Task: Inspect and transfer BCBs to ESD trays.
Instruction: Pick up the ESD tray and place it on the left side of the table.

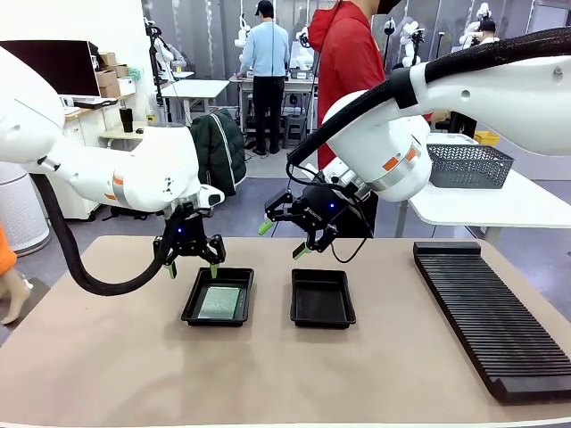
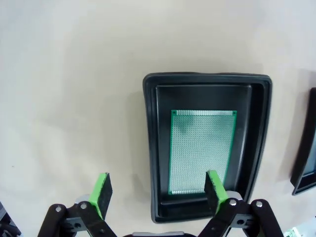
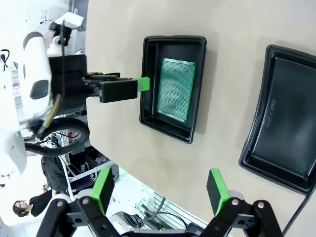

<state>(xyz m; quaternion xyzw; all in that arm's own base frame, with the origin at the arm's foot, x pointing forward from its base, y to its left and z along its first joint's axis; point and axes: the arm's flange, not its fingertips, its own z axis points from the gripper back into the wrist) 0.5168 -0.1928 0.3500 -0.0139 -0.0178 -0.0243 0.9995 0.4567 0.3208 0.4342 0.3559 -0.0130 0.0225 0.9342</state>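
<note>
Two black ESD trays sit side by side mid-table. The left tray holds a pale green BCB lying flat on its floor. The right tray has nothing in it. My left gripper hangs open just above the left tray's far-left rim, holding nothing. My right gripper hovers open and tilted above the table behind the right tray, with nothing between its fingers.
A long black ribbed rack lies along the table's right side. A grey mesh basket stands on a white side table at the right. A person in a red top stands behind the table's far edge.
</note>
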